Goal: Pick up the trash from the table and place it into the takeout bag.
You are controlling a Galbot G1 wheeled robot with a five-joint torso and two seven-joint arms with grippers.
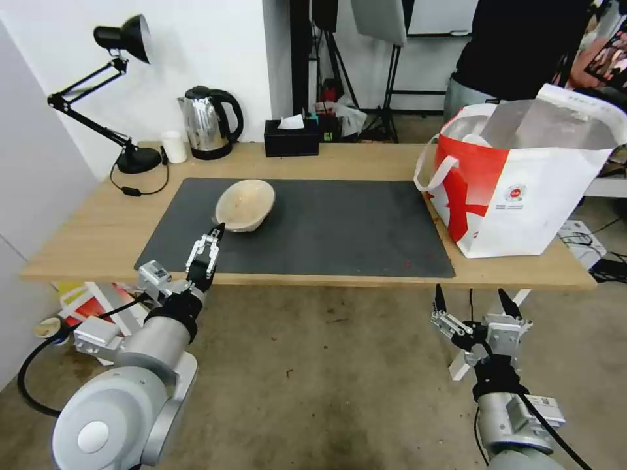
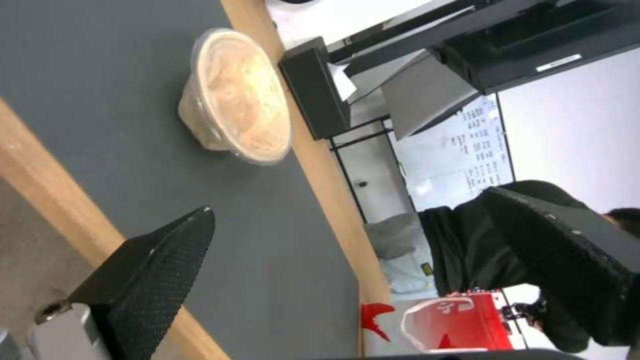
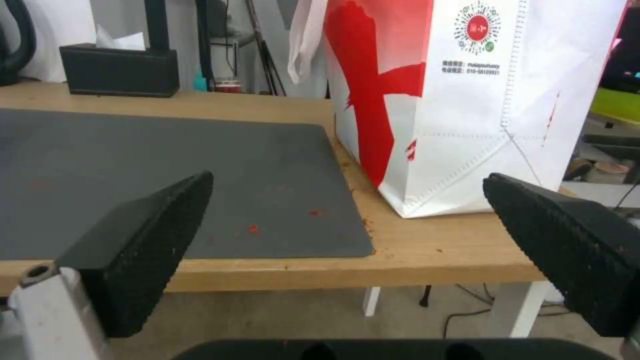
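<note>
With only the shallow beige bowl (image 1: 245, 205) left lying on the large dark grey mat (image 1: 339, 225) of the long light-wood worktop (image 1: 98, 228), the step in hand looks to be reaching for it with the left arm. To do it well, the left gripper (image 1: 213, 236) should probably come in over the near rim with one finger inside the bowl and one outside, low enough to pinch the thin wall without pushing the bowl away across the mat; the bowl sits tilted, so a slow approach would help keep it from sliding or rolling. The large red-and-white takeout bag (image 1: 516, 189) with white loop handles stands open at the right end of the worktop, well apart from the bowl, so the carry will be a long one across the mat.

The left gripper hovers above the near edge of the mat, just short of the bowl and not touching it; its fingers are spread wide and hold nothing. The right gripper (image 1: 471, 301) hangs below the worktop's front edge near the bag, its fingers also wide apart and empty
</note>
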